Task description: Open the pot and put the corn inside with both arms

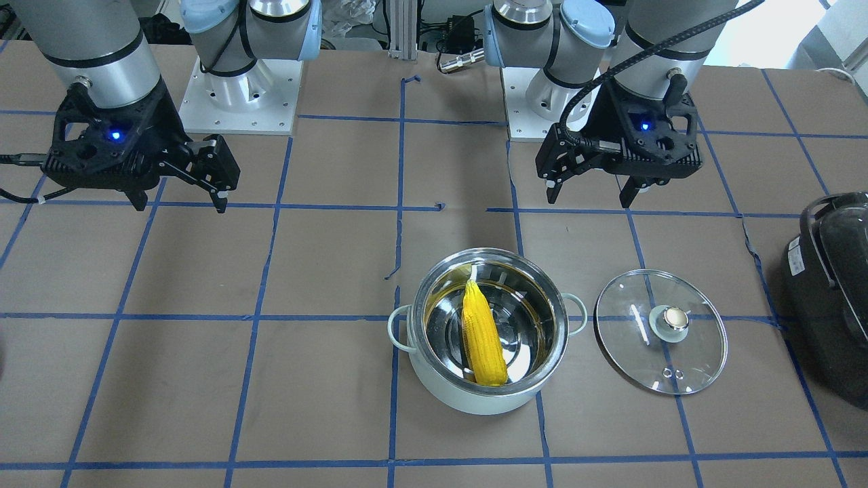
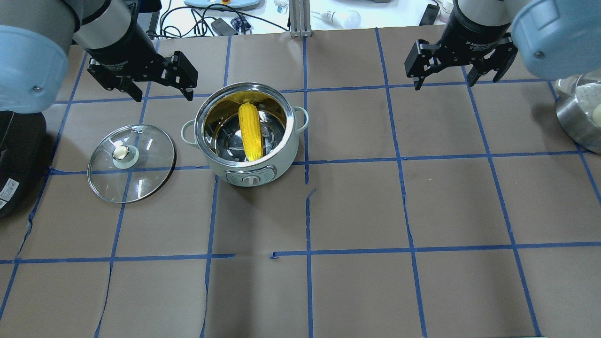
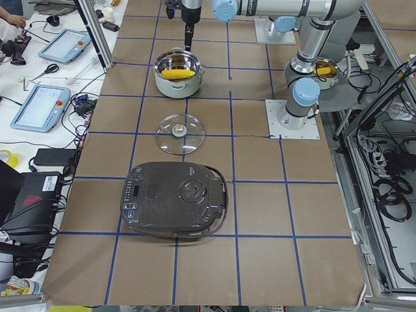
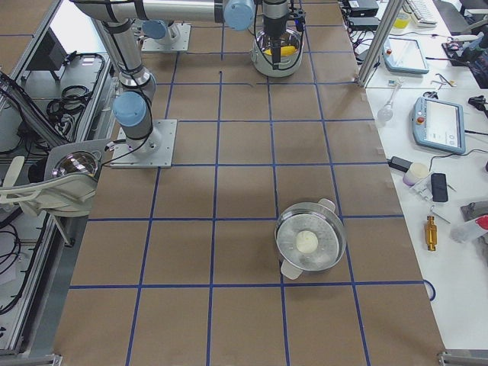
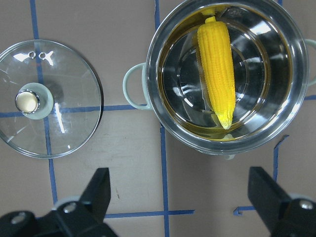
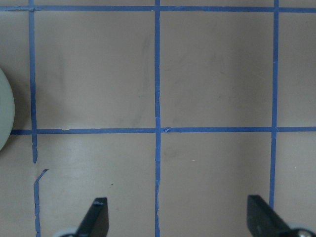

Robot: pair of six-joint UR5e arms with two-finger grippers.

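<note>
The pale mint pot (image 1: pixel 475 401) (image 2: pixel 281 162) stands uncovered on the table. The yellow corn (image 1: pixel 483 339) (image 2: pixel 250 133) (image 5: pixel 217 69) lies inside it on the steel bottom. Its glass lid (image 1: pixel 630 352) (image 2: pixel 136 173) (image 5: pixel 64 123) lies flat on the table beside the pot, knob up, on the robot's left. My left gripper (image 1: pixel 588 201) (image 2: pixel 163 97) (image 5: pixel 182 197) hangs open above the table just beyond the pot and lid, holding nothing. My right gripper (image 1: pixel 181 205) (image 2: pixel 443 85) (image 6: pixel 177 217) is open and empty, well off to the robot's right over bare table.
A large black appliance (image 1: pixel 834 298) (image 2: pixel 14 159) (image 3: pixel 175 198) sits past the lid at the table's left end. A steel bowl (image 2: pixel 577 126) (image 4: pixel 286 244) with a pale round thing in it stands near the right end. Blue tape lines grid the brown table.
</note>
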